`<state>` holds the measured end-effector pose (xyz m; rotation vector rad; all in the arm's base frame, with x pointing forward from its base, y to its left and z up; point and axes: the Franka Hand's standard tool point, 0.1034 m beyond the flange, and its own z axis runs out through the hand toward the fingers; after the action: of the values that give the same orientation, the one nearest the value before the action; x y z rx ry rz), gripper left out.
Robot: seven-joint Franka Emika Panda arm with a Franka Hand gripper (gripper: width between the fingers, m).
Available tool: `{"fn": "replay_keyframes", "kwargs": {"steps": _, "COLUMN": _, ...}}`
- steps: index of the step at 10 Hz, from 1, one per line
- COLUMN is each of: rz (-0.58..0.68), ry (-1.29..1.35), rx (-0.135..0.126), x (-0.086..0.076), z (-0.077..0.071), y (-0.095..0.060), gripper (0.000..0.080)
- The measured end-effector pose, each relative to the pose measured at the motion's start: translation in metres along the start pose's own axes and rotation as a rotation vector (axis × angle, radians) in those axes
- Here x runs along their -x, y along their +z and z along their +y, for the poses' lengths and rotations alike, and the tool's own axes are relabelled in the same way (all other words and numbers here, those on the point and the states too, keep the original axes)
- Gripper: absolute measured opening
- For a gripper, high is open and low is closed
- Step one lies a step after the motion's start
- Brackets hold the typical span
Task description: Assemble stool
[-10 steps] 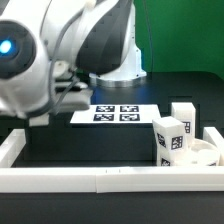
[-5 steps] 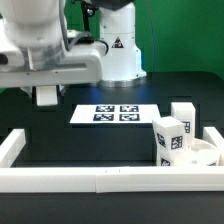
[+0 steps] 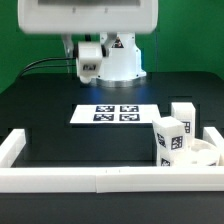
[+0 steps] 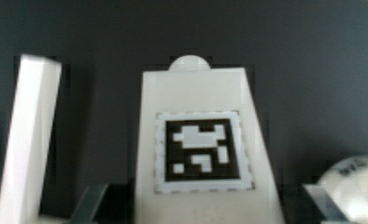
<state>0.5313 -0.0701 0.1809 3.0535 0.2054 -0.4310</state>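
Black table, green backdrop — even light

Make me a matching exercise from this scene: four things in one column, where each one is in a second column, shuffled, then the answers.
Things:
1. marker board
2. seat
3. rail
4. held leg

Places:
A. in the gripper
B. flat on the middle of the table
C. along the near edge in the exterior view
D. at the exterior view's right, beside the standing legs

Pairs: 1-B, 2-D, 3-C, 4-A
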Motion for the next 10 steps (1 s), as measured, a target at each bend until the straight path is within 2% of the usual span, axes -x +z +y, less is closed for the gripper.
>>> {"fn": "replay_keyframes", "kwargs": {"steps": 2, "rz": 0.128, "ry": 0.015, "rx": 0.014, "x": -0.006, "z": 0.013, "y": -0.001, "gripper": 0.0334}}
{"fn": "replay_keyframes", "kwargs": {"steps": 4, "rz": 0.268, "ry": 0.019, "rx": 0.022, "x": -0.007, "z": 0.012, "y": -0.001, "gripper": 0.0334}}
{"fn": "replay_keyframes", "kwargs": {"steps": 5, "rz": 0.316, "ry": 0.077, "rx": 0.019, "x": -0.009, "z": -0.001, "y": 0.002, "gripper": 0.0334}}
{"fn": "replay_keyframes", "kwargs": {"steps": 6, "rz": 0.366, "ry": 0.106, "rx": -0.009, "x": -0.017, "z": -0.027, "y": -0.005, "gripper": 0.0334}}
{"fn": "replay_keyframes", "kwargs": {"steps": 7, "rz": 0.394, "ry": 0.152, "rx": -0.067, "x": -0.025, "z": -0.051, "y": -0.016, "gripper": 0.0334}}
{"fn": "replay_keyframes", "kwargs": {"steps": 8, "rz": 0.460, "ry": 0.204, "rx": -0.073, "x": -0.039, "z": -0.072, "y": -0.027, "gripper": 0.0334}}
{"fn": "replay_keyframes", "kwargs": {"steps": 9, "rz": 0.484, "ry": 0.195, "rx": -0.062, "x": -0.050, "z": -0.091, "y": -0.038, "gripper": 0.0334}}
{"fn": "replay_keyframes", "kwargs": {"steps": 10, "rz": 0.529, "ry": 0.168, "rx": -0.026, "x": -0.054, "z": -0.086, "y": -0.040, "gripper": 0.0334}}
